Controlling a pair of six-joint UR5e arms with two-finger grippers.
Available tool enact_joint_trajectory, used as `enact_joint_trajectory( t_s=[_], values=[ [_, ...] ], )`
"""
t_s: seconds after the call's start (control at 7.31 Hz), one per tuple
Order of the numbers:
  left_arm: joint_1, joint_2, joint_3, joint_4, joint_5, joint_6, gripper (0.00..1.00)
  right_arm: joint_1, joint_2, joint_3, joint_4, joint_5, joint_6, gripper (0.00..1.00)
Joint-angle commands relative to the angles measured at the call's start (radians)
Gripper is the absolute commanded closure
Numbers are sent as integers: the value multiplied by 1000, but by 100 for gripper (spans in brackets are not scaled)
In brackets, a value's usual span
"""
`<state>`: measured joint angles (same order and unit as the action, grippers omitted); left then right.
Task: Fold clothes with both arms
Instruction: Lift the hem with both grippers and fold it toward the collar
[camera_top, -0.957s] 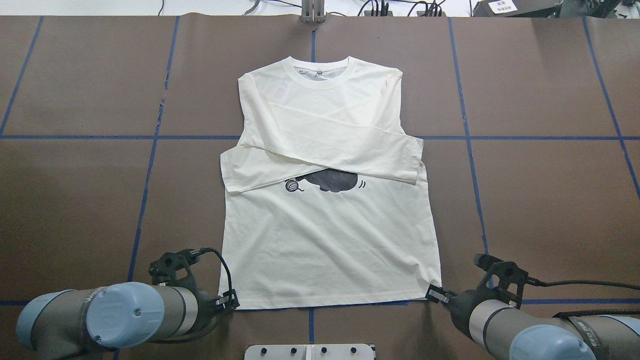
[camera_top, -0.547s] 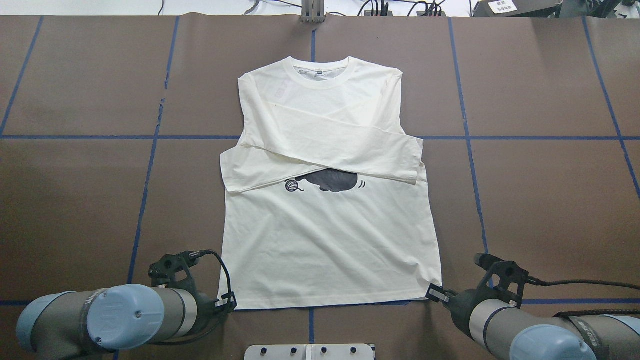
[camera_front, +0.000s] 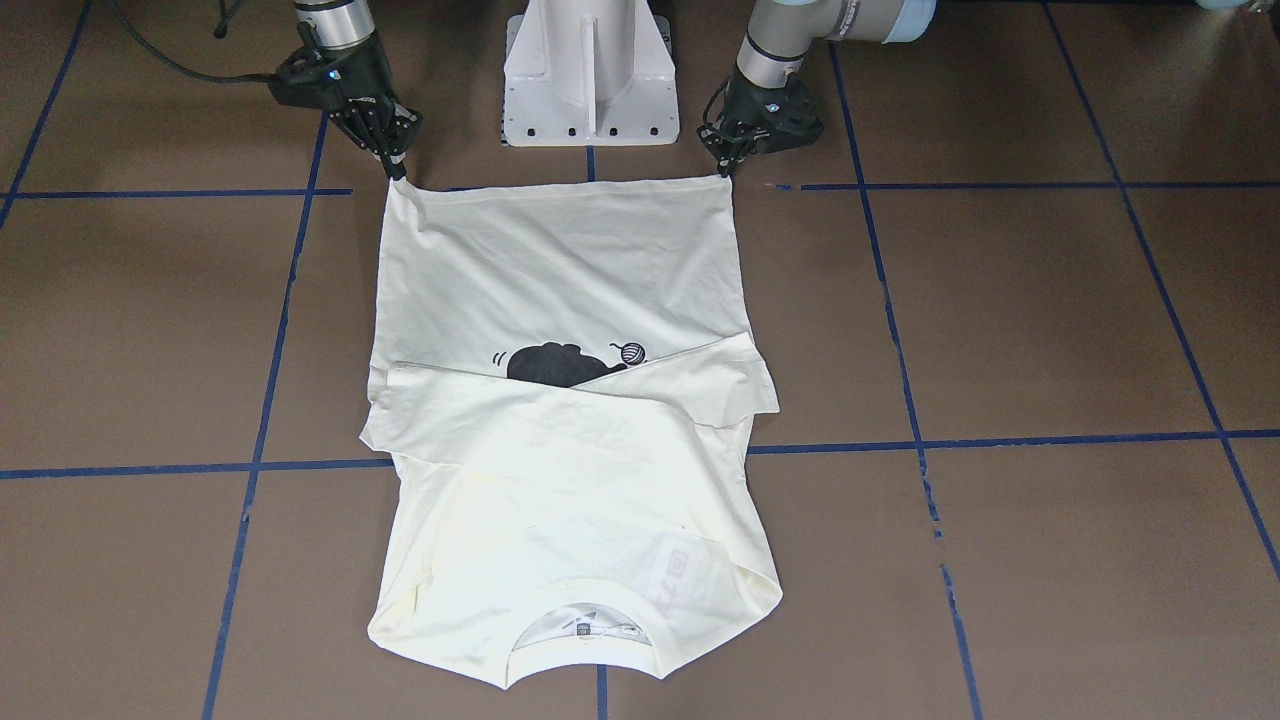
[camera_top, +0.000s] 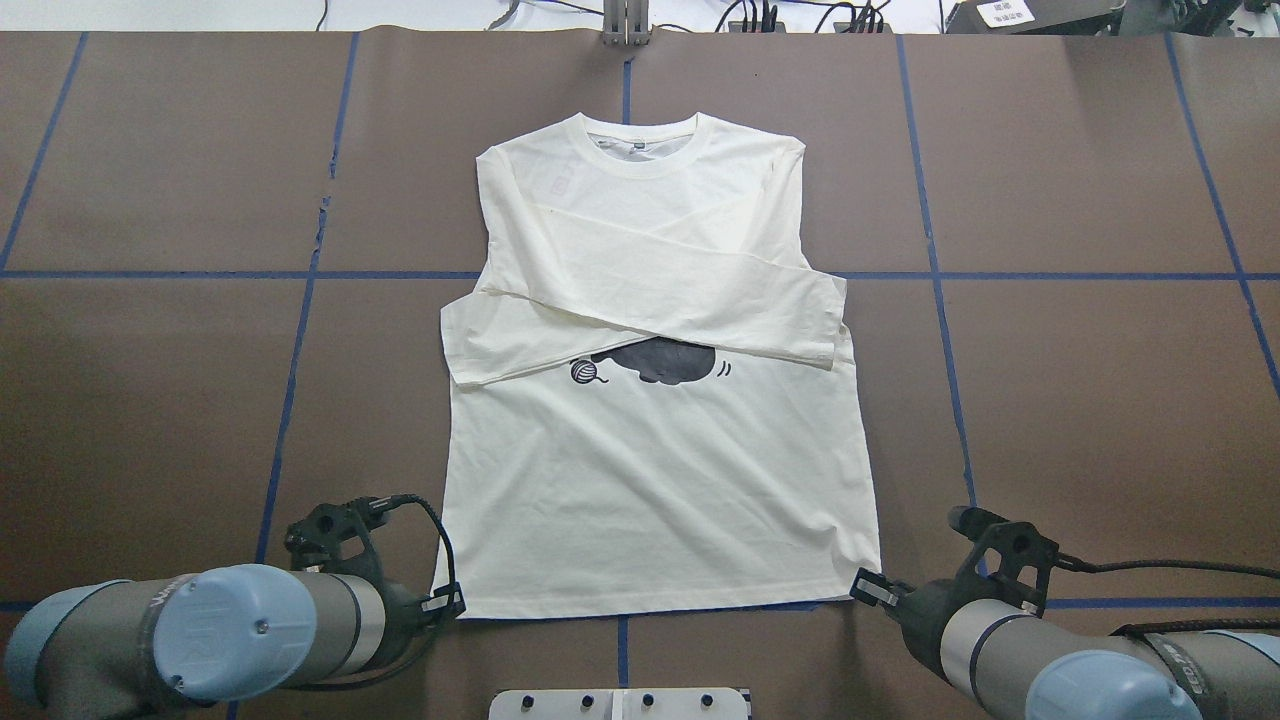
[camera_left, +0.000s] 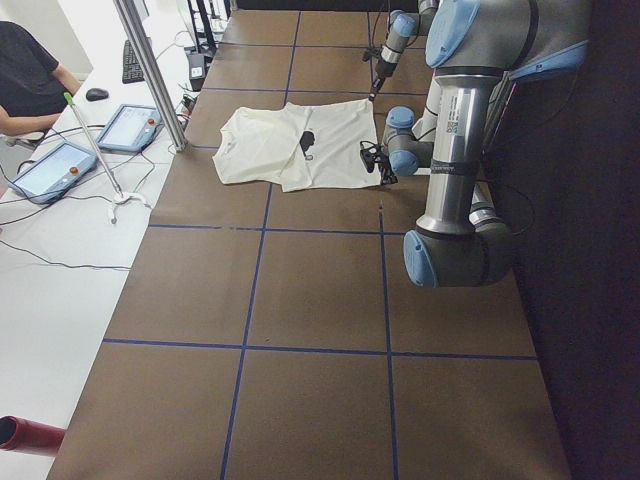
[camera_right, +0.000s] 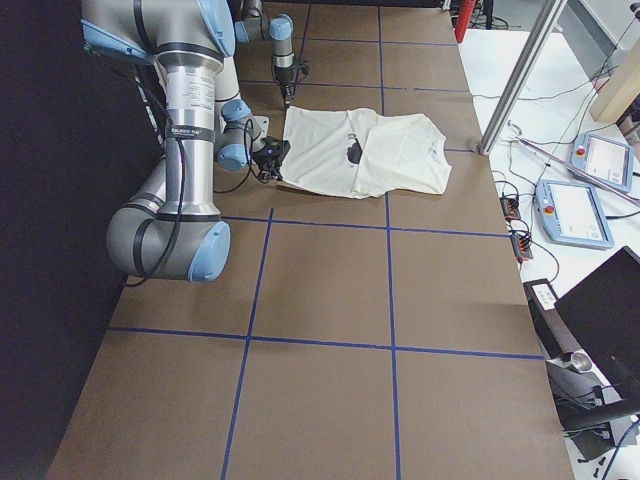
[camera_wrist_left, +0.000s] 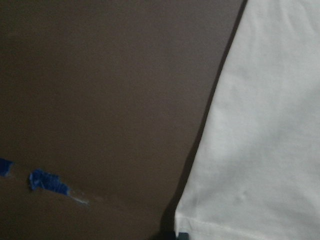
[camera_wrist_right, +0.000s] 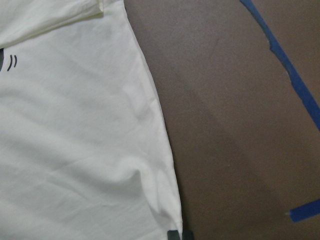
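Now: my left jaws and right jaws each clamp a hem corner of the shirt (camera_top: 660, 480); its collar lies straight beyond the hem.

This is looking like a robotics lab. Blue tape lines (camera_top: 150, 274) are gridding the brown table (camera_top: 1080, 400); teach pendants (camera_left: 128, 127) are lying beside an operator (camera_left: 25, 75), upper left.
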<state>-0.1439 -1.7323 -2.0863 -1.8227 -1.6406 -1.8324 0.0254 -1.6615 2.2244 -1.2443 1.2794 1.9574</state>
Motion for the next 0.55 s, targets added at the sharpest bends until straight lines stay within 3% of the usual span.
enact_joint_trajectory(
  t_s=[0.0, 0.41],
  values=[
    [0, 98, -144, 71, -1, 2, 100, -2, -23, 31, -1, 44, 0, 100],
    [-2, 96, -202, 74, -8, -1, 100, -79, -66, 67, -1, 63, -2, 100]
  ],
)
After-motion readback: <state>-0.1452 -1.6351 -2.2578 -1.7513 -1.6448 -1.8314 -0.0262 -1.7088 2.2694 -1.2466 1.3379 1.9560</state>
